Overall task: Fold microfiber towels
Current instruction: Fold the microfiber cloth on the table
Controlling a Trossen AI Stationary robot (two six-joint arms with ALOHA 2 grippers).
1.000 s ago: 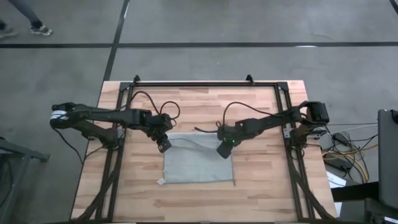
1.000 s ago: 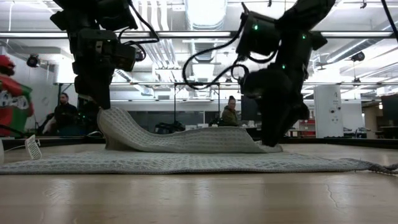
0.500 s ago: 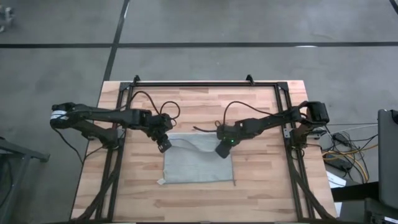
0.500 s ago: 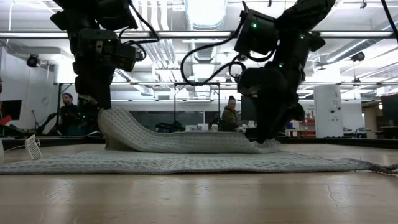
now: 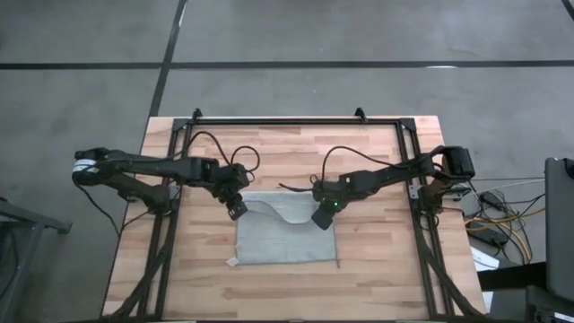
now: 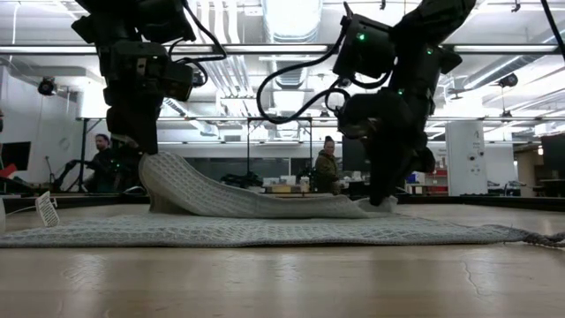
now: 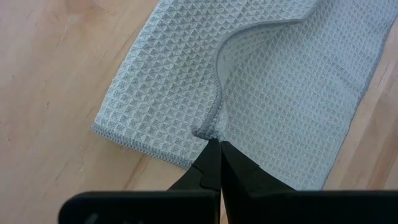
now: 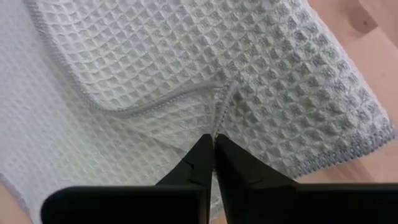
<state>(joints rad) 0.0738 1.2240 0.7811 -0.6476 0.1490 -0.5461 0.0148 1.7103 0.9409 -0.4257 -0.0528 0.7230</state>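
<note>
Between both arms, the towel (image 5: 287,238) has each far corner pinched in a closed tool (image 5: 238,210).

The towel (image 7: 292,93) is seen as soft matte cloth in a waffle weave, bumpy all over, with a stitched hem along the edges. The table (image 5: 377,157) at frame centre is made of pale wood planks, smooth with a slight sheen. The gripper fingers (image 8: 233,165) look like dark matte plastic.
</note>
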